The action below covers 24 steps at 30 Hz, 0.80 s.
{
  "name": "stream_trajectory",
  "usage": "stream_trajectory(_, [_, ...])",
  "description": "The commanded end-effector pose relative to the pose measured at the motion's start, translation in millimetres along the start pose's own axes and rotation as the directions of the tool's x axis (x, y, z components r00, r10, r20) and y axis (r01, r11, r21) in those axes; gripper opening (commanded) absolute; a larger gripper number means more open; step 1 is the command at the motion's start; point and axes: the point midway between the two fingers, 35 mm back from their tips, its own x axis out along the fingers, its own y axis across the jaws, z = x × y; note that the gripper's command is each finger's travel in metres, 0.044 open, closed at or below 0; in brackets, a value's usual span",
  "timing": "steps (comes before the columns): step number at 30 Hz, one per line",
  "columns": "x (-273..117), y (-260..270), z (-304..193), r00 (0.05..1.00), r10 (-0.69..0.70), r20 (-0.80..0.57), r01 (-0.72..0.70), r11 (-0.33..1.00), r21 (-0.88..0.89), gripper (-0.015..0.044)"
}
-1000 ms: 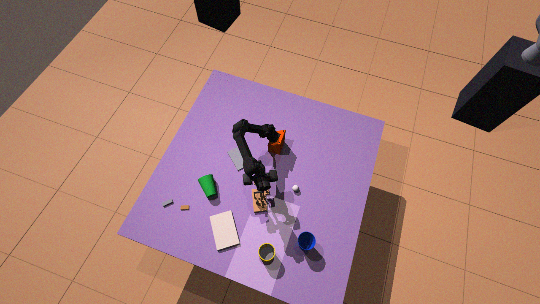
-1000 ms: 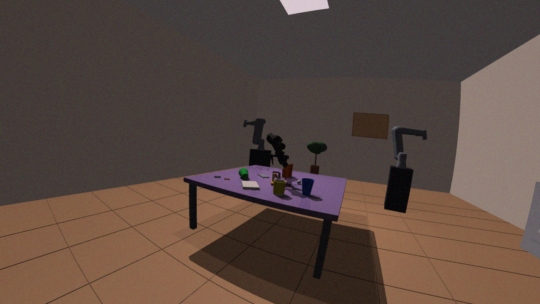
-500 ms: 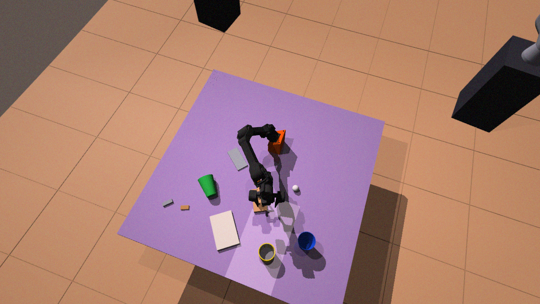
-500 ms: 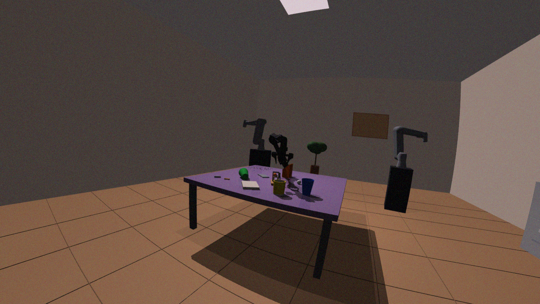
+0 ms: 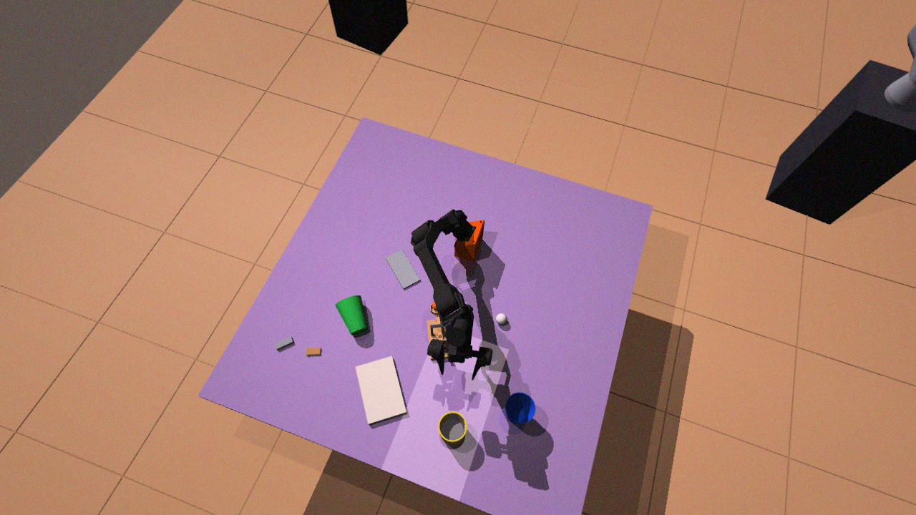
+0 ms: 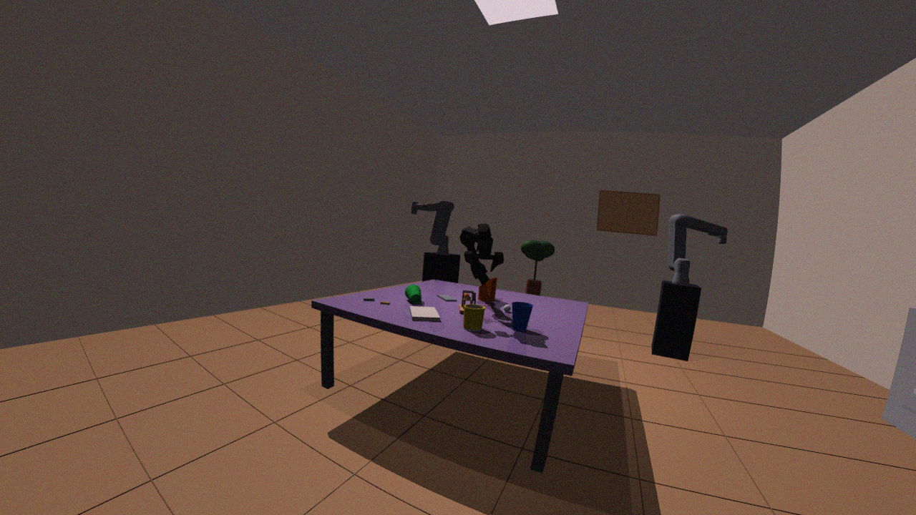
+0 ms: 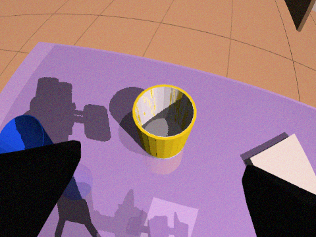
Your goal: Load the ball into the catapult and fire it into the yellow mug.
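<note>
The catapult (image 5: 432, 330) (image 6: 461, 310) stands mid-table, partly hidden under the arm in the top view; it is out of the wrist view. An orange ball (image 5: 434, 306) shows at its cup end, mostly covered by the arm. The yellow mug (image 5: 452, 428) (image 6: 474, 318) (image 7: 162, 147) stands upright near the front table edge, and no ball shows inside it. My gripper (image 5: 458, 375) (image 7: 164, 164) is open and empty, raised above the table between the catapult and the yellow mug, with its fingers spread wide.
A blue cup (image 5: 519, 408) (image 6: 521, 317) (image 7: 21, 133) stands right of the mug. A white ball (image 5: 501, 318) lies right of the catapult. A cream block (image 5: 381, 390) (image 6: 424, 312), a tipped green cup (image 5: 352, 313) (image 6: 413, 294) and a grey slab (image 5: 403, 270) lie left. An orange-red wedge (image 5: 470, 246) stands by the arm's base.
</note>
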Motion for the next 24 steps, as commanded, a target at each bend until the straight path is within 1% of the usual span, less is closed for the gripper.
stream_trajectory(1, [0.2, -0.7, 5.2, 1.0, -0.006, 0.015, 0.006, 1.0, 0.007, 0.044])
stream_trajectory(15, [0.2, -0.7, 5.2, 1.0, -0.006, 0.015, 0.006, 1.0, 0.007, 0.044])
stream_trajectory(24, [0.2, -0.7, 5.2, 1.0, -0.006, 0.015, 0.006, 1.0, 0.007, 0.0204])
